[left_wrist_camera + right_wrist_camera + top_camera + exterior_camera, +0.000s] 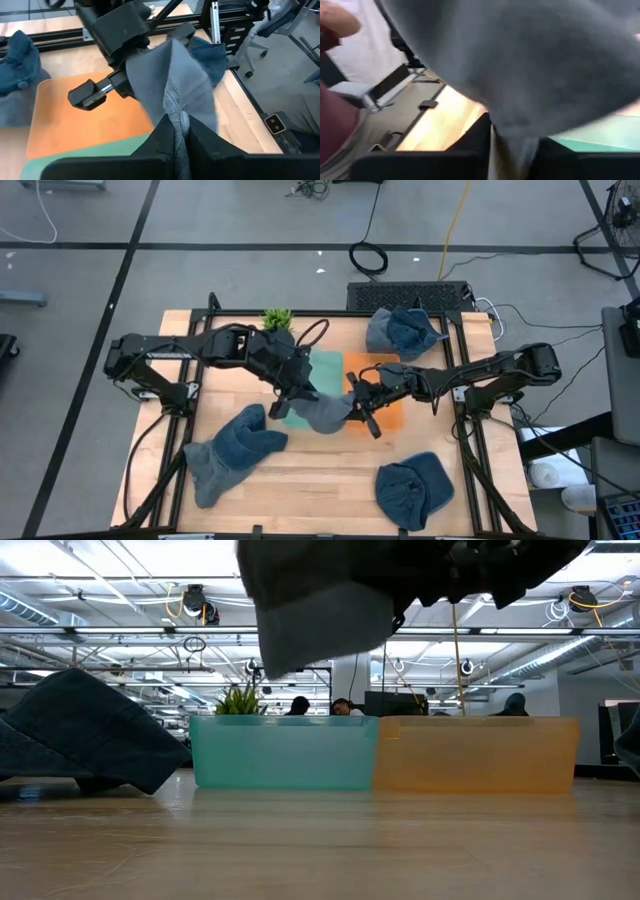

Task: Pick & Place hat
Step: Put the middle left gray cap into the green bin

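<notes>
Overhead, both arms meet above the middle of the bench (300,480), sharing one grey hat (322,412) that hangs clear of the wood between them. The left gripper (290,398) is pinching one edge of the fabric, its fingers pressed onto a bunched fold (plainest in its own wrist view). The right gripper (362,408) pinches the opposite edge, and cloth fills about half of its wrist view. Below the hat sit a teal tray (325,365) and an orange tray (390,415), side by side and touching. Three blue hats lie about: one at the front left (232,448), one at the front right (414,488), one at the back (402,332). A small green plant (277,318) stands at the back edge.
</notes>
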